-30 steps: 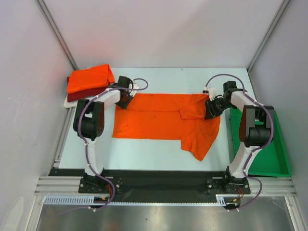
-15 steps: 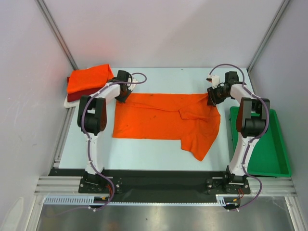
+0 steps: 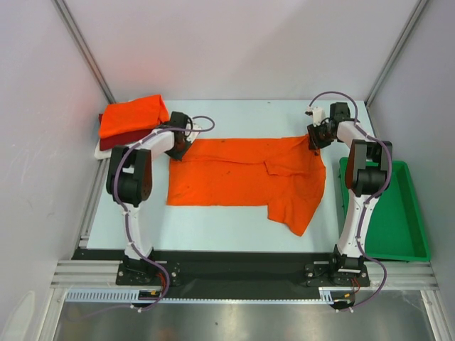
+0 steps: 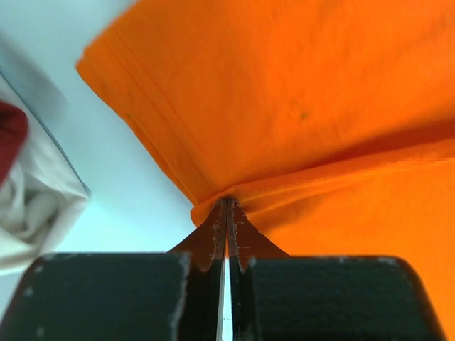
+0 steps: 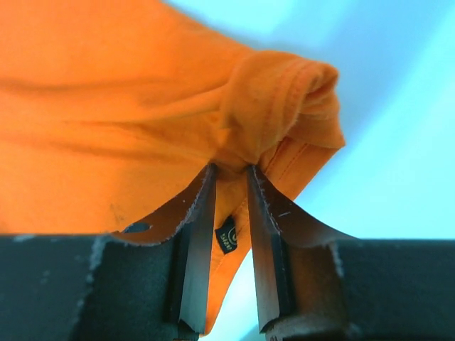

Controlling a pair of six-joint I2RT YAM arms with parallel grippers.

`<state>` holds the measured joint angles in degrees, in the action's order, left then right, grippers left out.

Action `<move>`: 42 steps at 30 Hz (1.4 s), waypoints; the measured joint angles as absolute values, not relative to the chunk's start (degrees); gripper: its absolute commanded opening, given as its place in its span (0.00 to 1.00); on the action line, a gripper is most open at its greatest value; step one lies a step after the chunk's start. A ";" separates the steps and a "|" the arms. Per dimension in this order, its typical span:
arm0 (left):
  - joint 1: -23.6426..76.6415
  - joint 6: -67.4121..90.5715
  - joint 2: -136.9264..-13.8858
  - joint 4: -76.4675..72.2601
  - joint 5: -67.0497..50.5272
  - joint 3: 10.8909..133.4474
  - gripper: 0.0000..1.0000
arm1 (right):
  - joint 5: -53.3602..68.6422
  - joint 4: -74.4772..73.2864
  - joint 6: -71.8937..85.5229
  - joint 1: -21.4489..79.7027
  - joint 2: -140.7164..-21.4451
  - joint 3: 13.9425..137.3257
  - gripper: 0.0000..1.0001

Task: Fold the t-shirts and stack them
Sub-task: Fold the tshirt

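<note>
A bright orange t-shirt (image 3: 242, 174) lies spread across the middle of the table, one sleeve hanging toward the front right. My left gripper (image 3: 178, 145) is shut on its left edge, just in front of the far left corner (image 4: 213, 202). My right gripper (image 3: 313, 140) is shut on its far right corner, a bunched hem with a small black label (image 5: 234, 177). A stack at the far left holds a folded orange t-shirt (image 3: 132, 116) on a dark red one (image 3: 122, 138) on a white one (image 3: 103, 150); the red (image 4: 11, 135) and white (image 4: 35, 213) ones show in the left wrist view.
A green plastic tray (image 3: 409, 234) stands at the right edge of the table, beside the right arm. White walls close in on the left, back and right.
The right gripper has moved toward the back of the table with the shirt's far right corner, pulling the far edge straighter. The left gripper has stayed almost in place.
</note>
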<state>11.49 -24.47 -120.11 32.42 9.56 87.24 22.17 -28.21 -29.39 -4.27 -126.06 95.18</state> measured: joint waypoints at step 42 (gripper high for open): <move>11.00 -24.18 -130.32 40.42 9.61 104.18 0.01 | 18.13 -25.23 -27.88 -2.70 -130.96 102.87 0.12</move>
